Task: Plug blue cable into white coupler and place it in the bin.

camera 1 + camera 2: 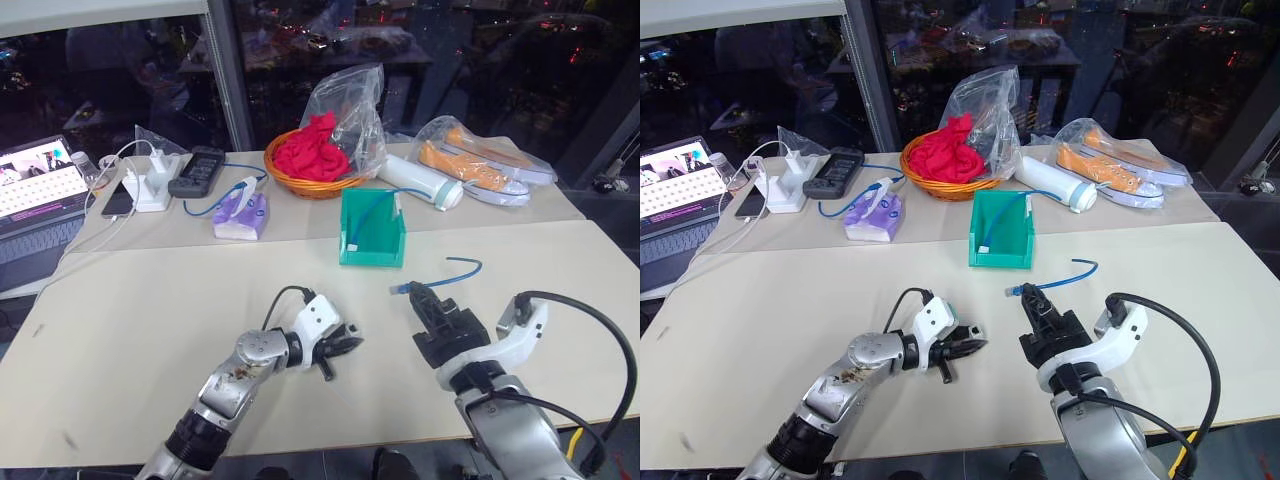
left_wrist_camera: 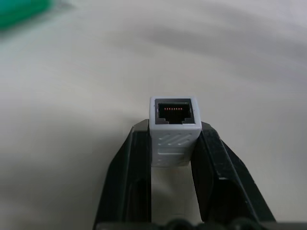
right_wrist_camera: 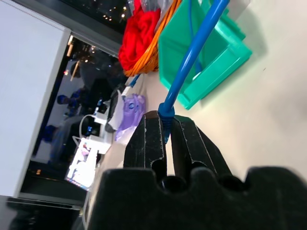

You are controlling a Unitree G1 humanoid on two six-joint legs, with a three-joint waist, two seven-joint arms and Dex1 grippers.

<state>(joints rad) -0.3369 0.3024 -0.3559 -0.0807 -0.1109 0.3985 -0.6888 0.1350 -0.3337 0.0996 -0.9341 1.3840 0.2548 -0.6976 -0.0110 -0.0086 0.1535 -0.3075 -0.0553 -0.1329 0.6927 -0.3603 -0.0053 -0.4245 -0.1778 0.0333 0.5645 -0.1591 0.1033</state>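
A small white coupler (image 2: 174,115) with a dark socket in its face sits clamped between the two black fingers of my left gripper (image 2: 173,129). That gripper (image 1: 345,345) hovers low over the cream table, pointing right. My right gripper (image 1: 420,300) is shut on the blue cable (image 1: 455,272) near its plug end, and the rest curves away to the right above the table. In the right wrist view the blue cable (image 3: 192,57) rises from between the fingers. The teal bin (image 1: 392,240) stands upright behind both grippers, with a thin blue cord inside it.
Behind the bin, an orange wicker basket (image 1: 310,178) holds red cloth. A white cylinder (image 1: 420,183) and bagged shoes (image 1: 485,160) lie at the back right. A purple tissue pack (image 1: 241,215), a white charger block (image 1: 155,185) and a laptop (image 1: 35,195) sit at the back left.
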